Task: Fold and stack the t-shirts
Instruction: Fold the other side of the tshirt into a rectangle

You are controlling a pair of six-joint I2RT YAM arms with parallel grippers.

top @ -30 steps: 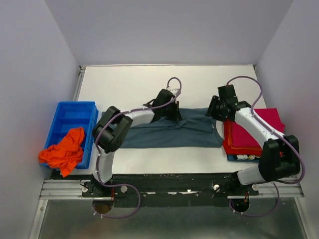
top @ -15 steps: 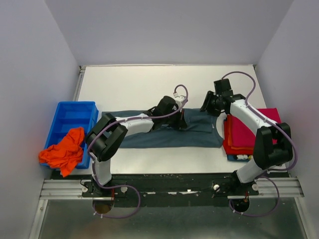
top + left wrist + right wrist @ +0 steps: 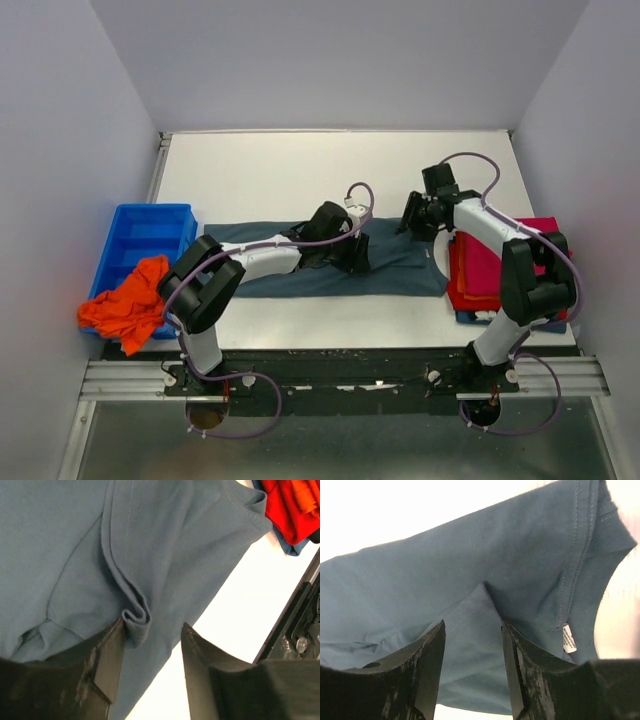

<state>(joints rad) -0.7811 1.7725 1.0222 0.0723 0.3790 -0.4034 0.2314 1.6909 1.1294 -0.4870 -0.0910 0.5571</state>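
White table (image 3: 300, 170): grey-blue t-shirt (image 3: 400, 262) spread across centre. Left gripper (image 3: 150, 645) jaws apart, puckered fold between, unclamped. Right gripper (image 3: 472, 645) jaws apart over collar end. Folded stack (image 3: 490, 275) at right edge.

light: bright, diffuse | shadows: faint | glare: table (image 3: 380, 510) overexposed at wrist | blur: slight

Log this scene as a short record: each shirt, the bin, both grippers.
grey-blue shirt: lies flat across the middle of the table, folded into a long band
folded stack: right of it, magenta-pink on top, red beneath
blue bin: at the table's left edge
orange shirt: crumpled, draped over the bin's near edge
left gripper: open, low over a raised fold of the grey-blue shirt
right gripper: open, over that shirt's collar end
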